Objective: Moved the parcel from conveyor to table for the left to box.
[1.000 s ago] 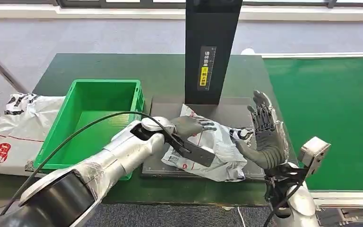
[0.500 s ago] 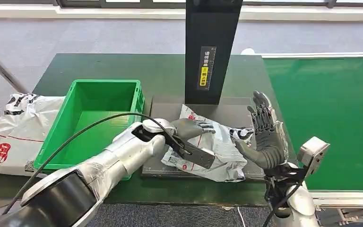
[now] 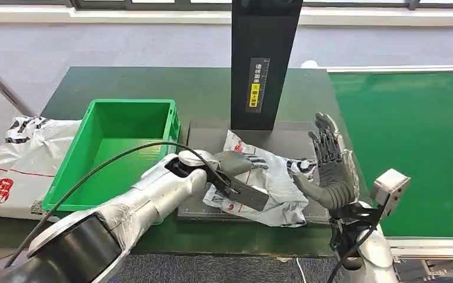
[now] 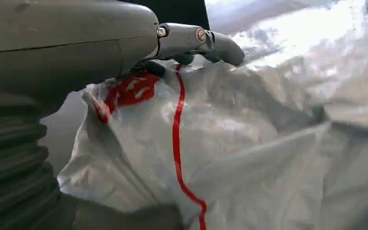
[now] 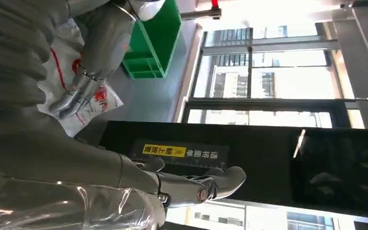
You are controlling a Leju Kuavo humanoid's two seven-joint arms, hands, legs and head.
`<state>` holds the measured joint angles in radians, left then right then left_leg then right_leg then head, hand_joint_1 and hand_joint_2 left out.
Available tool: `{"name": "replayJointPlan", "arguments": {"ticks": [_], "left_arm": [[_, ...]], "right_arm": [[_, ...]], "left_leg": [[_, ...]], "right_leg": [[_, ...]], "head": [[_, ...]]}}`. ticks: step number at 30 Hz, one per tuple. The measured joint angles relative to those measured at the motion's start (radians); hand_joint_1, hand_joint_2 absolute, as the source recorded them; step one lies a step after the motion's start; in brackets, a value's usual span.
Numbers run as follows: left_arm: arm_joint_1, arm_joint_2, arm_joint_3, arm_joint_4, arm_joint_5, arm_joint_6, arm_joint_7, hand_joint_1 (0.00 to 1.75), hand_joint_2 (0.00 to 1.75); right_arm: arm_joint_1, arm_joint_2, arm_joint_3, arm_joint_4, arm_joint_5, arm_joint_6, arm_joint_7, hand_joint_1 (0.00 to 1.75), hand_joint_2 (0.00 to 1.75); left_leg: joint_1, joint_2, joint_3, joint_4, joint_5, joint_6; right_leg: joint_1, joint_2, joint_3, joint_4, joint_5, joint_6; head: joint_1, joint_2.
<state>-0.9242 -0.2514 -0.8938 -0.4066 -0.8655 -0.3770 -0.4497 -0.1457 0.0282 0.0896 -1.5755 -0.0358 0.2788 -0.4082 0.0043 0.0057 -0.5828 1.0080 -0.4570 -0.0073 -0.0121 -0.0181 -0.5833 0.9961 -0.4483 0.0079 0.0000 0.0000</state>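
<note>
Parcel (image 3: 271, 186) lay crumpled on grey mat (image 3: 289, 138) on table (image 3: 153, 82), beside green box (image 3: 118, 147). Left hand (image 3: 236, 160) rested on parcel's near-left part; grip unclear. Right hand (image 3: 330, 162) stood upright, fingers spread, holding nothing, at parcel's right edge.

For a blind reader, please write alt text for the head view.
The left hand rests on a white parcel on a dark table; the right hand stands open beside it. A green box sits left, a green conveyor right.

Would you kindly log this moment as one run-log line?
left hand: rests on parcel | right hand: open beside parcel | parcel: on grey mat | green box: empty
</note>
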Motion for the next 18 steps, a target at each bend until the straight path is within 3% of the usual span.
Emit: {"name": "replayJointPlan", "arguments": {"ticks": [8,18], "left_arm": [[0.002,-0.022,-0.018,0.037,0.028,-0.046,0.059,1.75,1.75],[-0.016,-0.003,-0.039,0.048,0.031,-0.037,0.059,1.75,1.75]], "right_arm": [[-0.035,0.005,0.015,0.028,0.004,-0.048,0.012,0.00,1.75],[0.017,0.003,0.015,-0.007,0.011,-0.082,-0.005,0.00,1.75]], "left_leg": [[0.000,0.000,0.001,0.000,0.000,0.000],[0.000,0.001,0.002,0.000,0.000,0.000]], "right_leg": [[0.000,-0.001,0.002,0.000,0.000,0.000],[0.000,0.001,0.001,0.000,0.000,0.000]], "head": [[0.000,0.000],[0.000,0.000]]}}
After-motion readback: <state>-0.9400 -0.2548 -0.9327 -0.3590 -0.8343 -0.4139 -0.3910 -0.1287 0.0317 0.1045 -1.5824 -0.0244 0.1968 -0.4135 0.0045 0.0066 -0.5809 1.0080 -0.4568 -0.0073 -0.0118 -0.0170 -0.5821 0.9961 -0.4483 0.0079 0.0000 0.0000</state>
